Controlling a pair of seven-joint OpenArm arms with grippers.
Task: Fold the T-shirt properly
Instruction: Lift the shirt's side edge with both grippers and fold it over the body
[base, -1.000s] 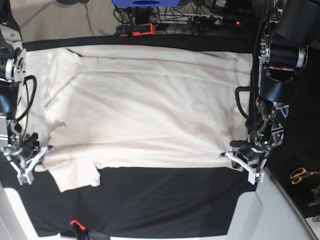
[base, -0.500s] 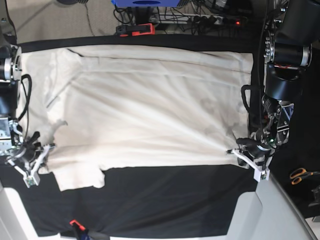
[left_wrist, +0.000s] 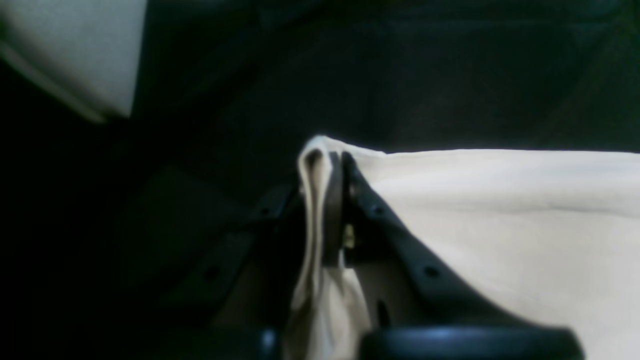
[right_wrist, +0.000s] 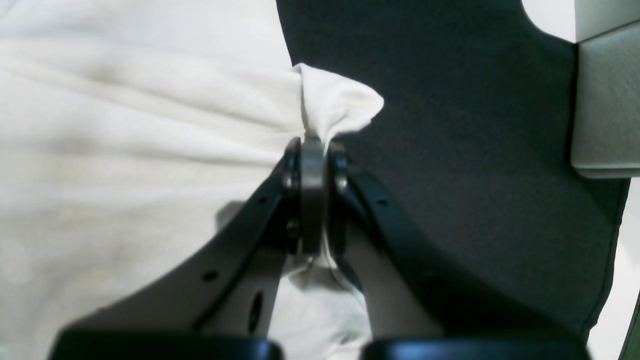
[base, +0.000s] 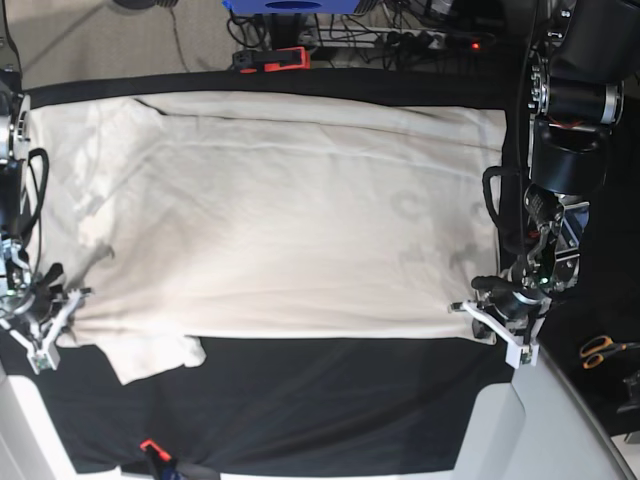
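You have the T-shirt (base: 280, 210) spread flat on the black cloth (base: 300, 410) that covers the bench, its long axis running across the base view from one arm to the other. Your left end effector (base: 503, 318) is clenched on the far corner of the shirt at that view's right, and the left wrist view shows a bunched fold of cream fabric pinched between its jaws. Your right end effector (base: 42, 322) is clenched on the shirt's far edge at the view's left, just above the sleeve (base: 155, 355) that hangs out over the black cloth; the right wrist view shows a small peak of fabric poking up past the closed jaws.

Both grips sit on the same far edge, so the whole body of the shirt lies toward you, on the near side of the bench. As I judge it, the coming move turns on that: carry both corners together over the shirt toward the near edge, keeping the line between them parallel to the long axis, or the fold will skew. Neither arm is nearer; each holds its own end
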